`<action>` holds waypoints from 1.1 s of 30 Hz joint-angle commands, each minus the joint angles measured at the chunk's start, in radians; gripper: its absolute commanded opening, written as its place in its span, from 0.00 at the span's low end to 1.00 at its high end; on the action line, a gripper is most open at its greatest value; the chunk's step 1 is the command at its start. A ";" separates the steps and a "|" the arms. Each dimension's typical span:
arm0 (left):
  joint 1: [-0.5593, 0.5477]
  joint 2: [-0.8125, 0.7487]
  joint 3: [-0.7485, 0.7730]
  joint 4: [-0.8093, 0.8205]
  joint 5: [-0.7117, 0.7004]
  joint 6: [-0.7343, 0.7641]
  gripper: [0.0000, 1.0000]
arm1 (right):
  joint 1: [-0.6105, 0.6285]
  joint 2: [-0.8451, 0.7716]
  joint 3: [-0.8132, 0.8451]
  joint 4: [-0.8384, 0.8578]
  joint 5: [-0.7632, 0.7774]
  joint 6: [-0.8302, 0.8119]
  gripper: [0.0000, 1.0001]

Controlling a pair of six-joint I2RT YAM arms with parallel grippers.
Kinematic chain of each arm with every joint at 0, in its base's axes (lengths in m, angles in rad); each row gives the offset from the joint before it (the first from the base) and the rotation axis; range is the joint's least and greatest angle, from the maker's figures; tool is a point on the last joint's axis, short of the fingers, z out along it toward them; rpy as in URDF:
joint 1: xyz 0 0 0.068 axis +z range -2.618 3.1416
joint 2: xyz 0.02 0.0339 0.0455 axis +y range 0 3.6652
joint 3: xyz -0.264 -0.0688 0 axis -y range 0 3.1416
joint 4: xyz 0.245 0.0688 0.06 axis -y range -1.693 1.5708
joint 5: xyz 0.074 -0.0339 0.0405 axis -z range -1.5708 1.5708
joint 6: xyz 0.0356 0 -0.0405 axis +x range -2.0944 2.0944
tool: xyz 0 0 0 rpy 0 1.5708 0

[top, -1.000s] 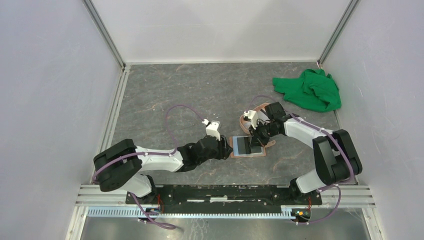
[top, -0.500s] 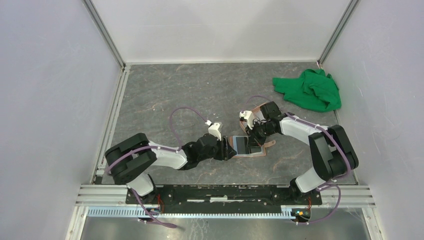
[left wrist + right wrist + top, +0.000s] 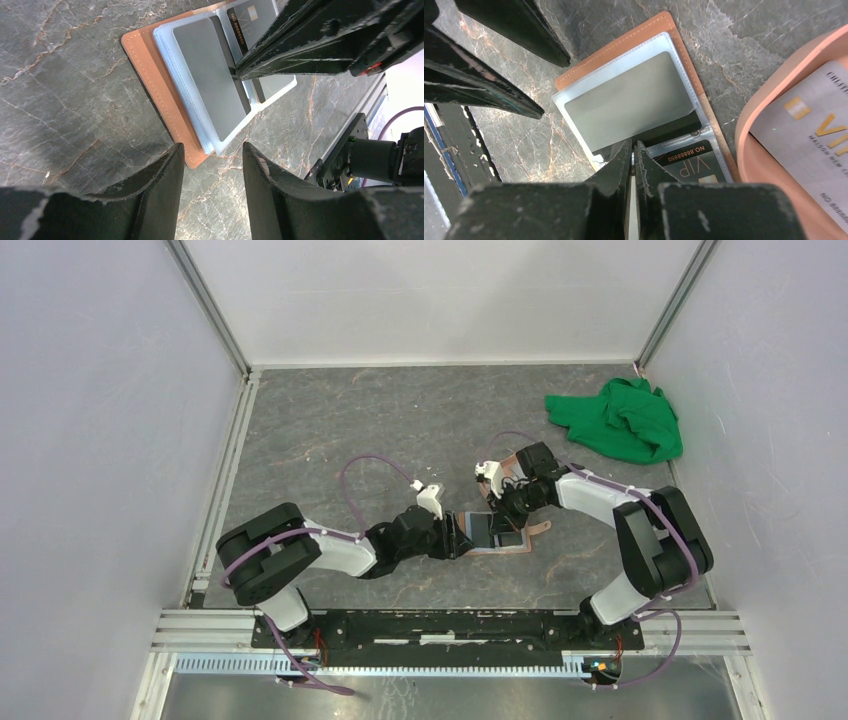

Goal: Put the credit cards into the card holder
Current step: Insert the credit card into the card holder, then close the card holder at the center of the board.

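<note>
The tan card holder (image 3: 497, 537) lies open on the table, its clear sleeves facing up. One sleeve holds a grey card (image 3: 210, 80), the one beside it a black VIP card (image 3: 689, 160). My right gripper (image 3: 633, 145) is shut, its tips pressed onto the holder's middle between the two sleeves; only a thin pale sliver shows between the fingers. My left gripper (image 3: 212, 150) is open and low on the table, its tips at the holder's (image 3: 155, 75) near corner, with that corner between them. Another grey-white card (image 3: 809, 130) lies in the pink tray (image 3: 764, 145).
The pink tray (image 3: 512, 460) sits right behind the holder, mostly under my right arm. A crumpled green cloth (image 3: 620, 420) lies at the back right. Metal rails run along the left side and the near edge.
My left arm has swung in towards the holder, its elbow moving right. My right gripper has shifted slightly left over the holder. The holder has barely moved.
</note>
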 commanded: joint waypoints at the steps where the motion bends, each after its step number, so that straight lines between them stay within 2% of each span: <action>1: 0.013 -0.014 -0.009 0.053 0.011 -0.034 0.53 | 0.004 -0.075 0.021 0.006 0.000 -0.056 0.12; 7: 0.028 -0.031 -0.023 0.059 0.011 -0.042 0.53 | 0.002 -0.085 0.017 0.010 0.064 -0.060 0.13; 15: 0.040 -0.014 -0.031 0.102 0.051 -0.070 0.52 | 0.006 -0.002 0.026 0.002 0.071 -0.034 0.12; 23: 0.044 0.033 -0.039 0.148 0.077 -0.106 0.52 | 0.025 0.039 0.035 0.001 -0.004 -0.028 0.12; 28: 0.046 0.047 -0.050 0.158 0.076 -0.127 0.54 | 0.026 -0.022 0.039 -0.006 -0.005 -0.063 0.13; 33: 0.060 0.028 -0.076 0.168 0.070 -0.143 0.59 | 0.017 -0.128 0.045 -0.065 0.030 -0.188 0.17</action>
